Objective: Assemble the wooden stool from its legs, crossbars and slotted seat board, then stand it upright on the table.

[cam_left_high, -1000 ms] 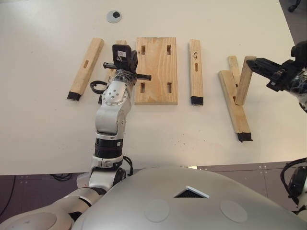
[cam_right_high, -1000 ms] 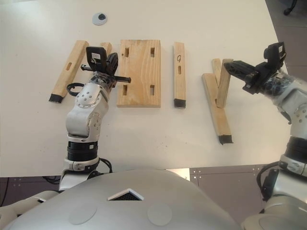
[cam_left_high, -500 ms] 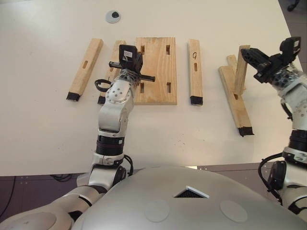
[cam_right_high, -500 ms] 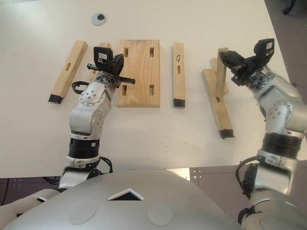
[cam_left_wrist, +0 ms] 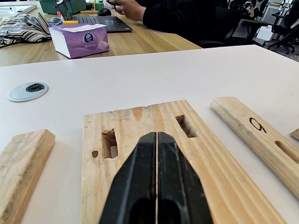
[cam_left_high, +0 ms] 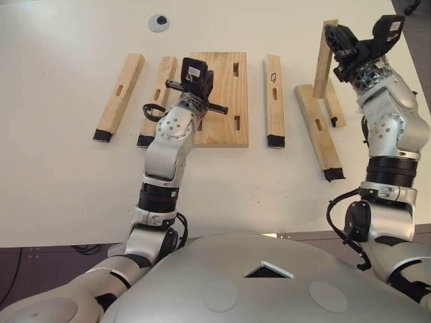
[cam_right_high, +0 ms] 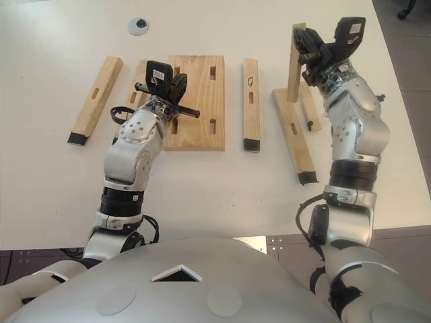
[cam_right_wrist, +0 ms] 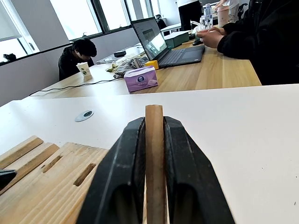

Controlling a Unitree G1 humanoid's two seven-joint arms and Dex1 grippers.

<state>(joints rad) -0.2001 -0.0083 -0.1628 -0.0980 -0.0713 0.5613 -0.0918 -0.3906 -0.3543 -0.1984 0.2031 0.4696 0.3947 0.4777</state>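
Observation:
The slotted seat board (cam_left_high: 222, 114) lies flat mid-table. My left gripper (cam_left_high: 199, 75) hovers shut and empty over its left half, fingertips (cam_left_wrist: 157, 140) just above the wood. My right gripper (cam_left_high: 341, 42) is shut on a crossbar (cam_left_high: 324, 60), held nearly upright above the far end of a slotted leg (cam_left_high: 317, 133). In the right wrist view the crossbar (cam_right_wrist: 154, 140) stands between the two pads. Two legs (cam_left_high: 122, 94) (cam_left_high: 157, 101) lie left of the board, a third leg marked with a numeral (cam_left_high: 273, 99) lies right of it. Another short bar (cam_left_high: 335, 112) lies beside the right-hand leg.
A grey round disc (cam_left_high: 159, 22) is set in the table beyond the parts. The table's front edge runs close to me, its right edge just past my right arm. Bare tabletop lies in front of the row of parts.
My right arm swung the held crossbar left and farther away, tipping it upright over the right-hand leg's far end. My left gripper shifted right, onto the seat board.

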